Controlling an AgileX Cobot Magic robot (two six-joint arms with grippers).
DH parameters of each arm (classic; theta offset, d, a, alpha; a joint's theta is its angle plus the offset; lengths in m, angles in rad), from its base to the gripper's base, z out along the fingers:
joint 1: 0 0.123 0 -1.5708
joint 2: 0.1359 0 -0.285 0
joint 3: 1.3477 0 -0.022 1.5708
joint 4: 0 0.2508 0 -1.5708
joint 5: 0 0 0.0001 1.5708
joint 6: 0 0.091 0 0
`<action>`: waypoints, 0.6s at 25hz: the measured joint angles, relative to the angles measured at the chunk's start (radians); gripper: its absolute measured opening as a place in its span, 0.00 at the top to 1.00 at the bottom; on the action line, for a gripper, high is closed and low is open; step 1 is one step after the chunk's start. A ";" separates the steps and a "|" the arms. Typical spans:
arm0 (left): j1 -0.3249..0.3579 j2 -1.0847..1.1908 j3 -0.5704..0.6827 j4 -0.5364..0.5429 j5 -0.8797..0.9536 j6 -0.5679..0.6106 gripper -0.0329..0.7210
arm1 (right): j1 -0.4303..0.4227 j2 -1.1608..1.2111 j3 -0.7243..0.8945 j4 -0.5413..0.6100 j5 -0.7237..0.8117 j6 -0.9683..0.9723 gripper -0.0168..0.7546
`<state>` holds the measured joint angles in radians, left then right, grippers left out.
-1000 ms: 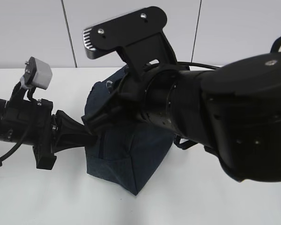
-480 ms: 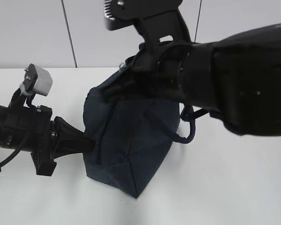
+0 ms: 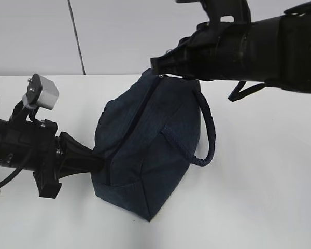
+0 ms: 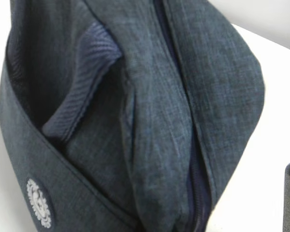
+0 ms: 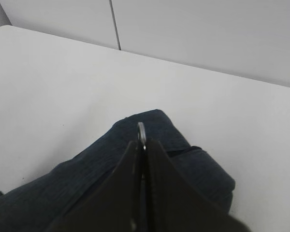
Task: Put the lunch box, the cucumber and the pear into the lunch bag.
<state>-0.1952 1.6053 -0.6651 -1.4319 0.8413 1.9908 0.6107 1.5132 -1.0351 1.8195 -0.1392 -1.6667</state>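
The dark navy lunch bag (image 3: 145,155) lies on the white table with its zipper (image 3: 140,111) drawn along the top. My right gripper (image 3: 156,66) is shut on the metal ring pull (image 5: 141,131) at the bag's far end, and its fingertips (image 5: 135,159) meet on the ring. My left gripper (image 3: 96,157) pinches the fabric at the bag's near left end. In the left wrist view the bag (image 4: 159,121) fills the frame and hides the jaws. The lunch box, the cucumber and the pear are out of view.
The bag's thick loop handle (image 3: 210,129) hangs off its right side. The white table (image 3: 259,197) extends to the right and front. A grey panelled wall (image 3: 119,36) stands behind.
My right arm has risen and drawn back to the right, taking the ring pull along the zipper to the bag's far end. The bag now shows whole. My left arm has stayed put.
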 joint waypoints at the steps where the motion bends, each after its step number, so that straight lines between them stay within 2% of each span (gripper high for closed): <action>1: 0.000 0.000 0.000 0.000 0.000 0.000 0.97 | -0.020 0.005 0.000 0.000 0.020 0.000 0.97; 15: 0.000 0.000 0.000 0.015 -0.018 -0.004 0.97 | -0.335 0.237 -0.055 -0.004 0.370 0.071 0.97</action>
<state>-0.1952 1.6053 -0.6651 -1.4164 0.8238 1.9864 0.2752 1.7502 -1.0902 1.8155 0.2312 -1.5957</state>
